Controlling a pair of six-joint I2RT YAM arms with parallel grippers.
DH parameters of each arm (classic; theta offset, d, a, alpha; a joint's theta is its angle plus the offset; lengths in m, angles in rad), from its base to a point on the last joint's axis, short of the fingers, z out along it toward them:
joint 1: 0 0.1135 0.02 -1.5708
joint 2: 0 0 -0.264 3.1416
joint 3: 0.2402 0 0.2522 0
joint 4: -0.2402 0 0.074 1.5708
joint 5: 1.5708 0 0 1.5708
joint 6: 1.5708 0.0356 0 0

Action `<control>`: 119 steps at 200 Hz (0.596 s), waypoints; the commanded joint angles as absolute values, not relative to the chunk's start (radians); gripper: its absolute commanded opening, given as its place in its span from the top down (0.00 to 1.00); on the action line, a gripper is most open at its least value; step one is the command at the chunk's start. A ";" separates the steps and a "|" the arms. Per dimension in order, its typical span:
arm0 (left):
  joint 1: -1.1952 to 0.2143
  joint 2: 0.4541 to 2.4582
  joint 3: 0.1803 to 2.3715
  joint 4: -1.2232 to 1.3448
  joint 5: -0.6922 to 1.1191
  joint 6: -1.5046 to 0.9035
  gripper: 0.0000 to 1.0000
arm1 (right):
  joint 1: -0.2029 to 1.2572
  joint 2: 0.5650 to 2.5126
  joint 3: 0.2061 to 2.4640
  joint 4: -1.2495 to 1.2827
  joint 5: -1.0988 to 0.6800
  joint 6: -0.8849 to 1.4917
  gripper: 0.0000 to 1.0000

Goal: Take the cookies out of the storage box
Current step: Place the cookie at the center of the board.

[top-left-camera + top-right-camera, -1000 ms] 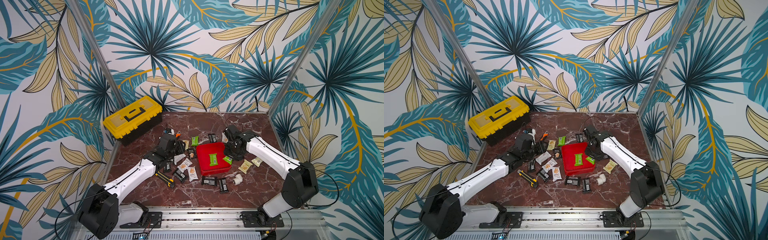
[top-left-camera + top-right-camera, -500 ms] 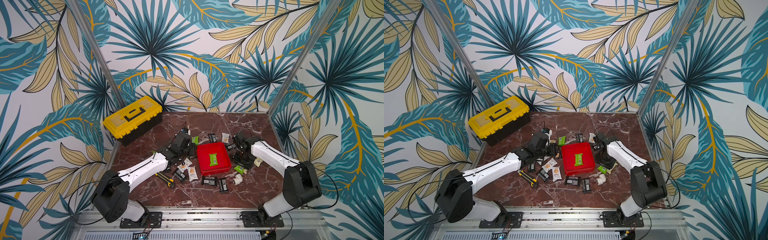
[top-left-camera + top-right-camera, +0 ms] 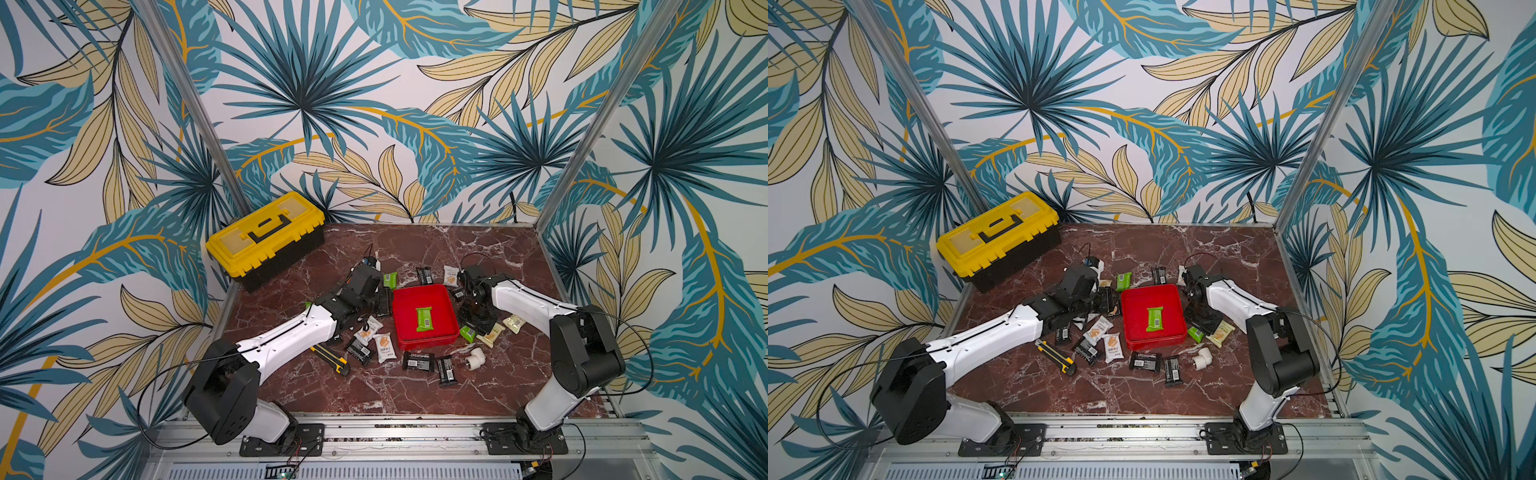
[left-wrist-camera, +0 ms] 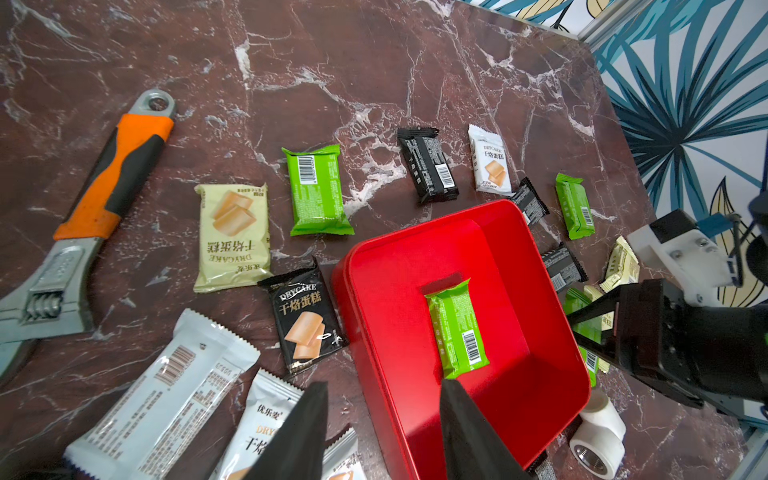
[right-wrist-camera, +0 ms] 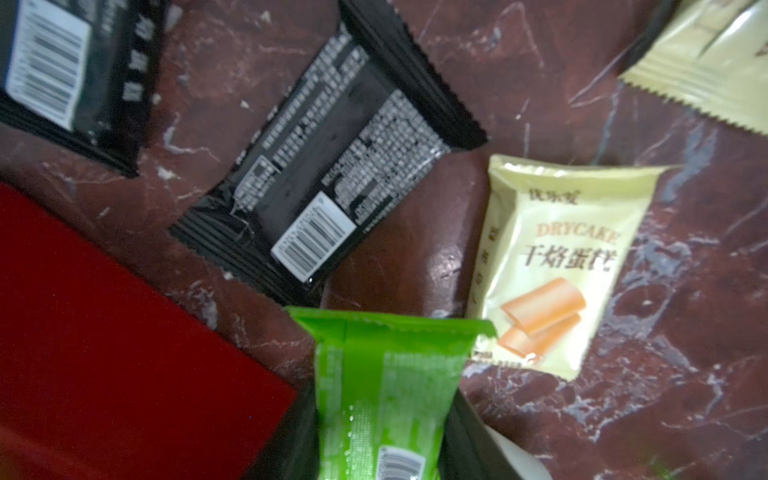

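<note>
1. The left hand (image 4: 384,384) is hanging released, fingers apart with nothing between them. It appears to be straddling the near wall of the storage box (image 4: 395,291), one finger over the inside and one over the outside. A straight drop from here is risking a finger landing on the rim and tipping or shoving the box.
2. The last green packet (image 4: 455,328) is lying flat on the box floor just ahead of that hand's fingertips, the only cookie inside. Being thin and glossy, it is likely to be skidding away from a pinch, or getting pushed against the far wall.
3. The right hand (image 5: 380,415) is clenching the held green packet (image 5: 374,365) by one end, low over the tabletop (image 5: 665,374) just outside the box wall. A black packet (image 5: 332,174) and a cream packet (image 5: 552,266) are lying just beyond its fingertips, so a release here is risking a pile-up or a packet leaning on the box.
4. Both hands are sitting on opposite sides of one small box, so a reach across is risking a collision.
5. A white pipe elbow (image 4: 598,432) is standing near the right hand, and a careless sweep could be sending it rolling.
</note>
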State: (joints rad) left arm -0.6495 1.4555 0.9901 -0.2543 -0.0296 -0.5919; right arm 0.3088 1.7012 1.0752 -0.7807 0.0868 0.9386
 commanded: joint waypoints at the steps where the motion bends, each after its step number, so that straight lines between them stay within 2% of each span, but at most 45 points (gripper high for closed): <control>1: -0.654 1.468 1.044 -0.259 -0.037 -0.589 0.51 | 0.308 1.713 1.044 -0.755 0.076 0.957 0.53; 56: -0.654 1.468 1.044 -0.251 -0.034 -0.604 0.51 | 0.308 1.654 1.035 -0.779 0.097 0.932 0.42; 119: -0.654 1.475 1.029 -0.223 0.008 -0.652 0.50 | 0.362 1.518 1.162 -0.873 0.128 0.728 0.42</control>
